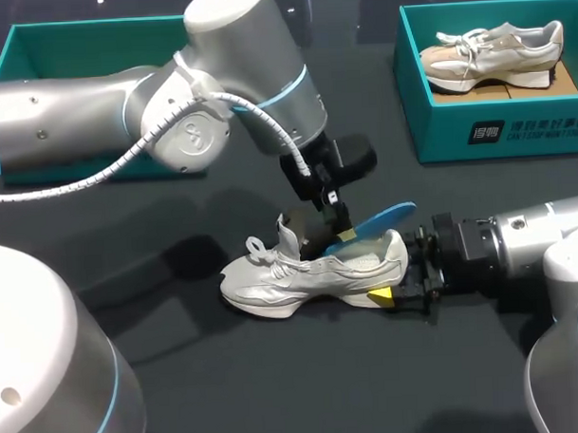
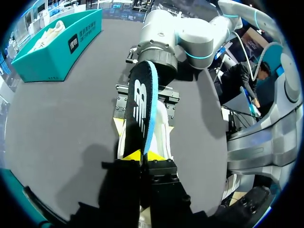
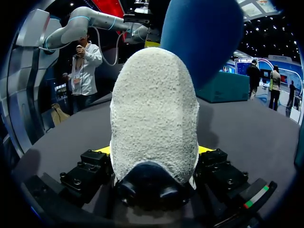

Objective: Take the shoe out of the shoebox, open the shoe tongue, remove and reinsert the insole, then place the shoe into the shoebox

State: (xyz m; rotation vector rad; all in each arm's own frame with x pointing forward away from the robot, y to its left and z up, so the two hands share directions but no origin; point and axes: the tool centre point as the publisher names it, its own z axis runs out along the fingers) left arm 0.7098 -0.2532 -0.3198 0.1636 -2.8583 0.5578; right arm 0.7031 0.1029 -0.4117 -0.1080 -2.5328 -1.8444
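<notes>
A white sneaker (image 1: 310,273) lies on its sole at the middle of the dark table, toe to the left. My right gripper (image 1: 401,277) comes in from the right and is shut on its heel. In the right wrist view the heel (image 3: 154,114) fills the gap between the fingers (image 3: 102,150). Just above the shoe's opening, my left gripper (image 1: 342,236) is shut on a blue insole (image 1: 382,218), which slants up over the heel. In the left wrist view the insole (image 2: 140,109) rises from the yellow tips of the left gripper (image 2: 141,156), with the sneaker (image 2: 164,126) below.
A teal shoebox (image 1: 428,126) at the back right holds another pale sneaker (image 1: 492,53). A second teal box (image 1: 36,45) stands at the back left, partly behind my left arm. Dark table shows in front of the shoe.
</notes>
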